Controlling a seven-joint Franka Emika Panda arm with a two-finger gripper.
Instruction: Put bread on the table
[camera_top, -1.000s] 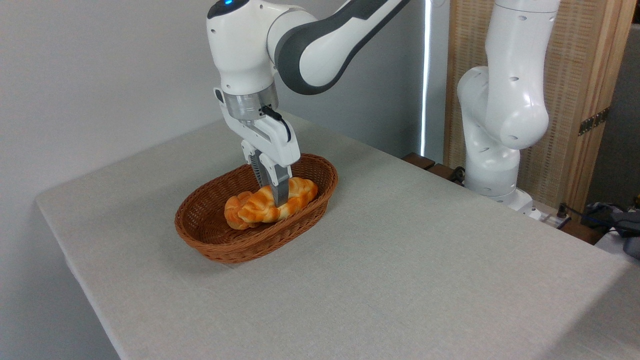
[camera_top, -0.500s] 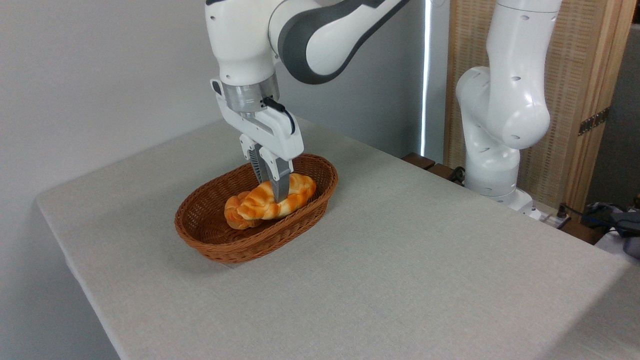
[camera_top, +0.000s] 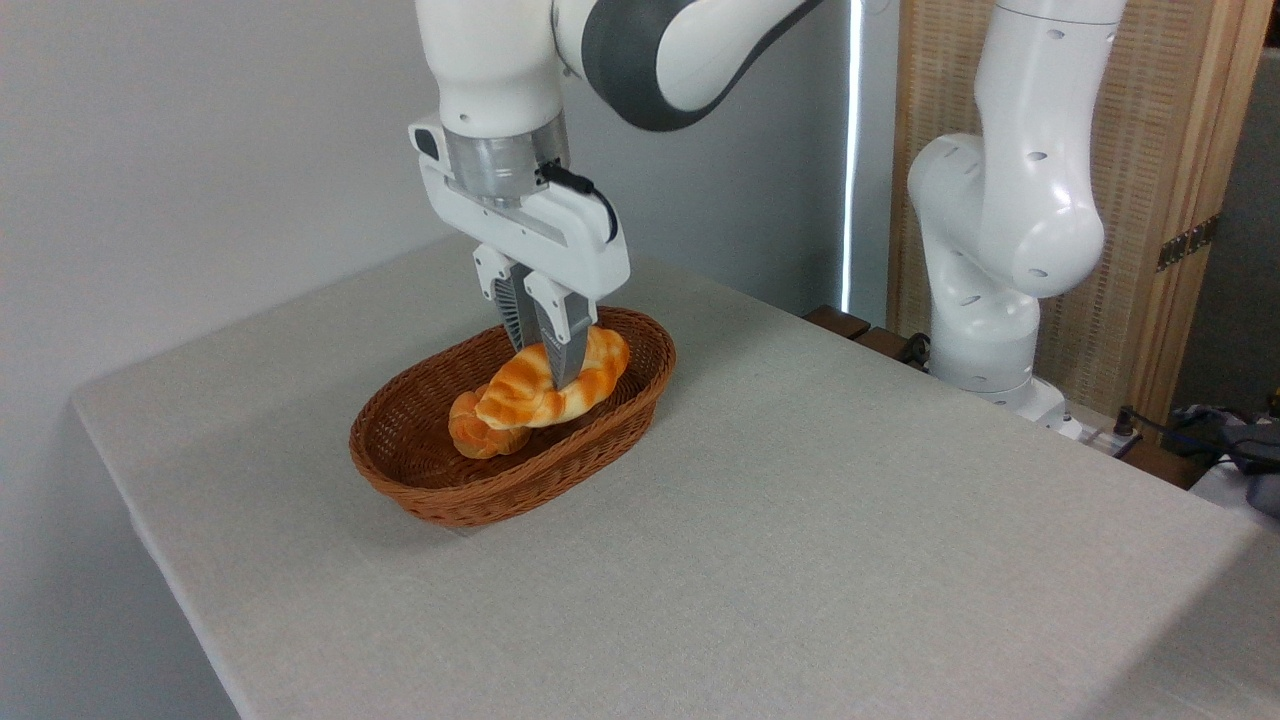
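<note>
Currently: gripper (camera_top: 556, 372) clamped across middle of bread (camera_top: 548, 383), held tilted, apparently clear of basket (camera_top: 420, 480) floor, above bun (camera_top: 478, 437). Not yet over bare counter (camera_top: 800, 520). Risk: glossy crust slipping from narrow pinch, or low end catching basket rim and dragging basket along.

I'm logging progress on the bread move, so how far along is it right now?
Done: the claw has shut on the braided loaf. In hand: the loaf hangs tilted, raised above the small bun, but is not yet clear of the wicker basket. Left: carry it past the rim and set it on the grey cloth table, then let go.
</note>
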